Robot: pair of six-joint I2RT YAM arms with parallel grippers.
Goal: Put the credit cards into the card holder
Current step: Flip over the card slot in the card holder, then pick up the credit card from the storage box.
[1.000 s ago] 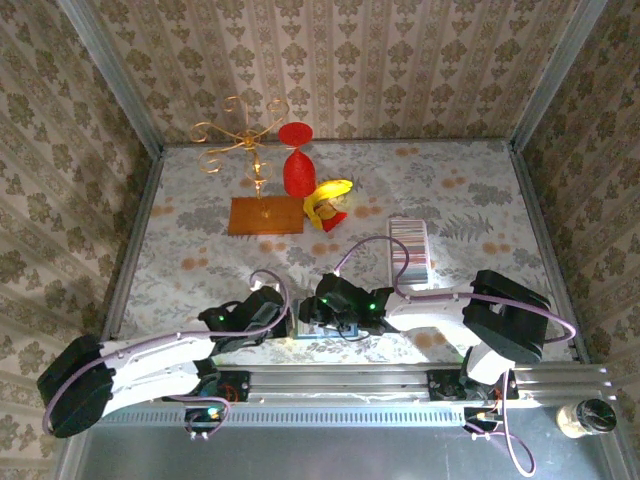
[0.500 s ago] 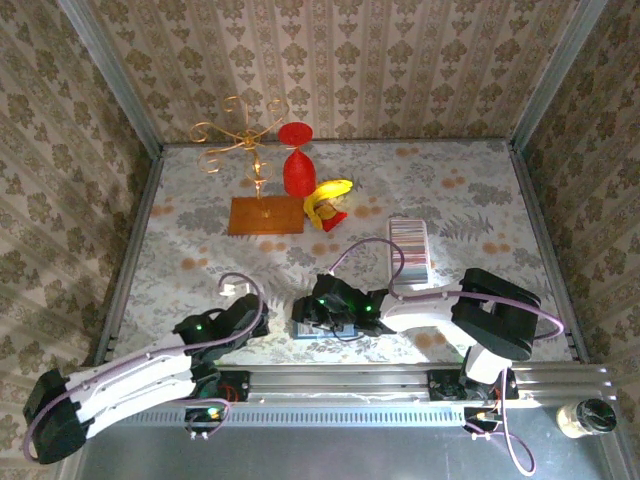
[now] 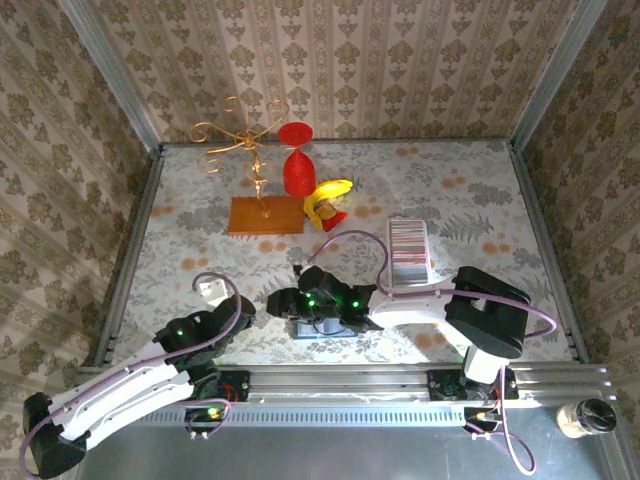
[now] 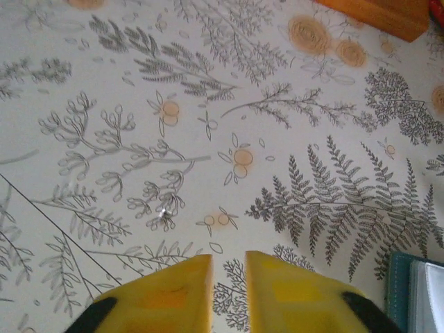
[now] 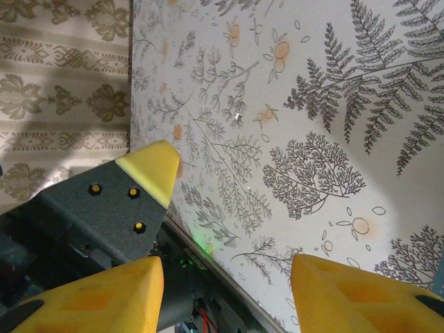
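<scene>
The card holder (image 3: 408,250), a ribbed silvery tray, lies right of centre. A blue flat thing (image 3: 318,329) sits near the front edge, partly hidden under my right wrist. In the left wrist view it appears as a teal-edged pouch (image 4: 416,288) with a pale face; I cannot make out separate credit cards. My right gripper (image 3: 287,300) (image 5: 229,277) reaches left beyond it, half open, with bare table between its fingers. My left gripper (image 3: 238,313) (image 4: 229,277) hovers left of the pouch, with a narrow gap and nothing held.
At the back stand a gold wire stand on an orange base (image 3: 264,215), a red hourglass-shaped piece (image 3: 297,162) and a yellow banana toy (image 3: 328,200). My left gripper's finger (image 5: 149,170) shows close by in the right wrist view. The metal rail (image 3: 340,378) runs along the front.
My left arm has drawn back to the lower left, away from the blue thing. My right gripper has slid farther left across it.
</scene>
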